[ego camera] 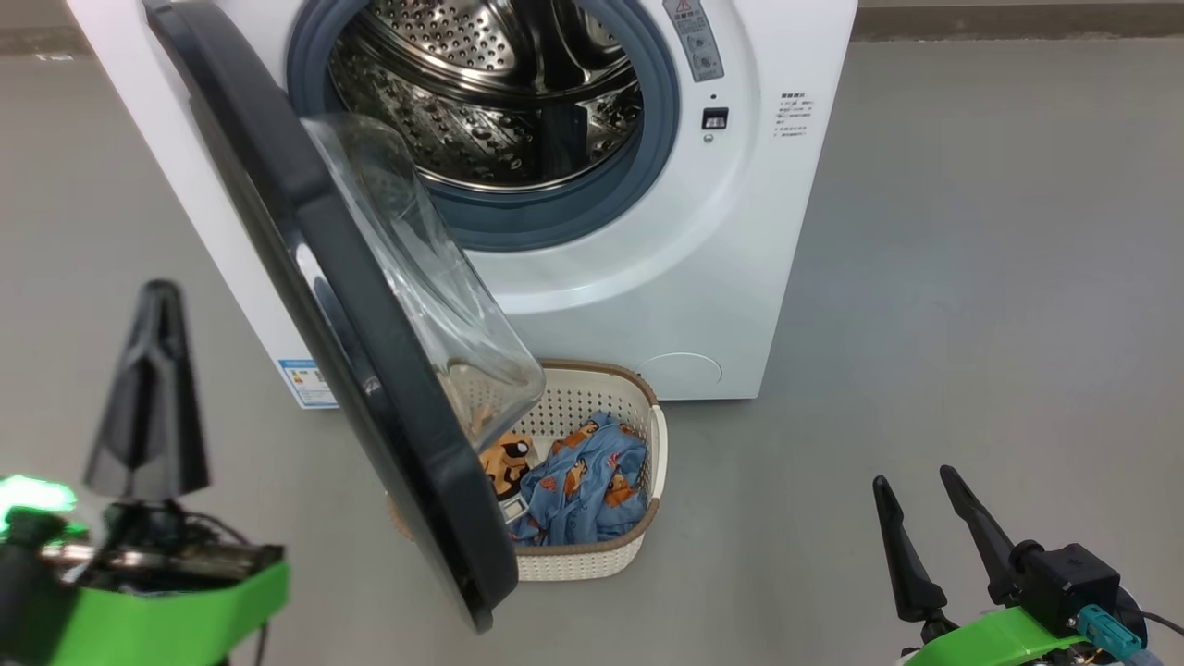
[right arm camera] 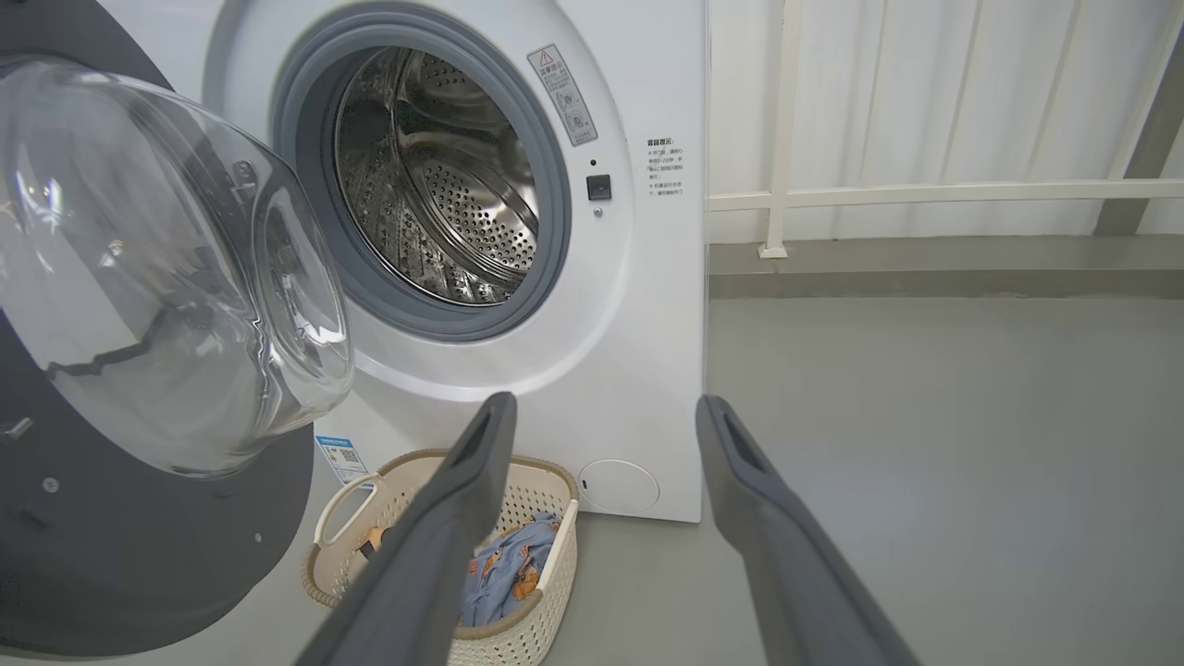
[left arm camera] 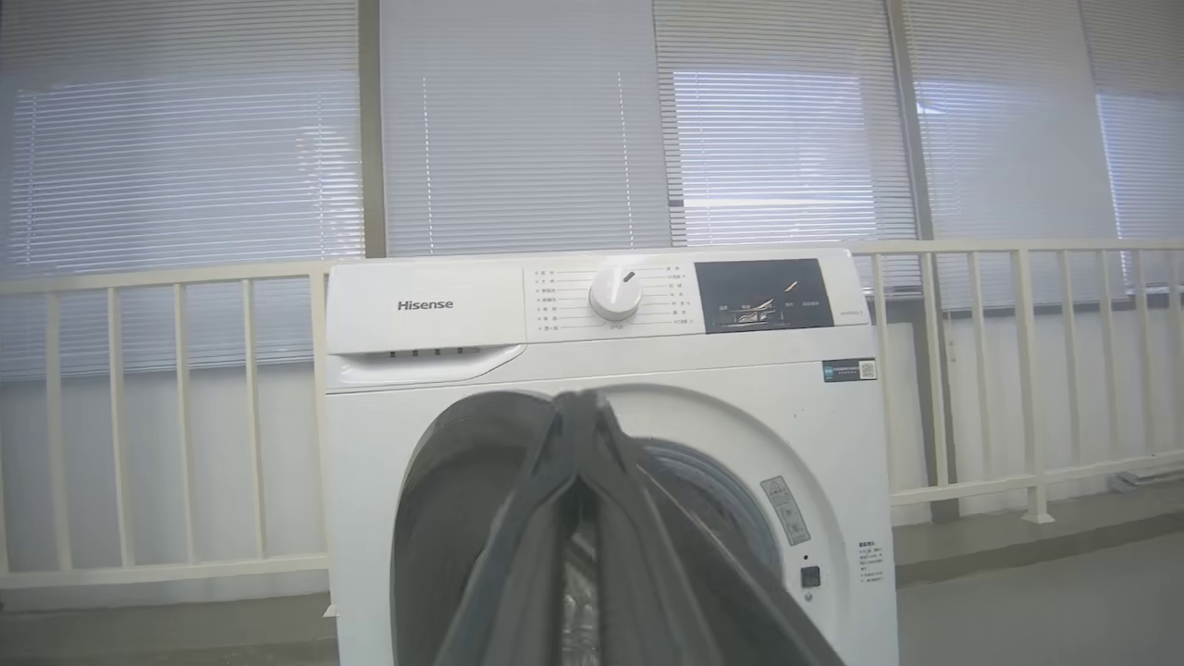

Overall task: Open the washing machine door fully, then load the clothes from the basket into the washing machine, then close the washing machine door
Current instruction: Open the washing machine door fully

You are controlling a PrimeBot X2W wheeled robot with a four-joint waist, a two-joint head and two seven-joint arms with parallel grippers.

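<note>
The white washing machine (ego camera: 647, 277) stands ahead with its steel drum (ego camera: 481, 102) showing. Its black round door (ego camera: 351, 305) hangs partly open on the left hinge, the clear glass bowl (ego camera: 425, 277) bulging over the basket. The cream basket (ego camera: 638, 546) sits on the floor before the machine and holds the clothes: a blue printed garment (ego camera: 587, 481) and a cream one with an orange face (ego camera: 507, 461). My left gripper (ego camera: 159, 291) is shut on nothing, raised left of the door. My right gripper (ego camera: 916, 481) is open, low at the right, well clear of the basket.
Grey floor (ego camera: 971, 277) spreads wide to the right of the machine. In the left wrist view a cream railing (left arm camera: 185, 277) and window blinds (left arm camera: 518, 120) stand behind the washing machine (left arm camera: 601, 370). The right wrist view shows the basket (right arm camera: 536, 638), the door glass (right arm camera: 166, 277) and the drum (right arm camera: 435, 185).
</note>
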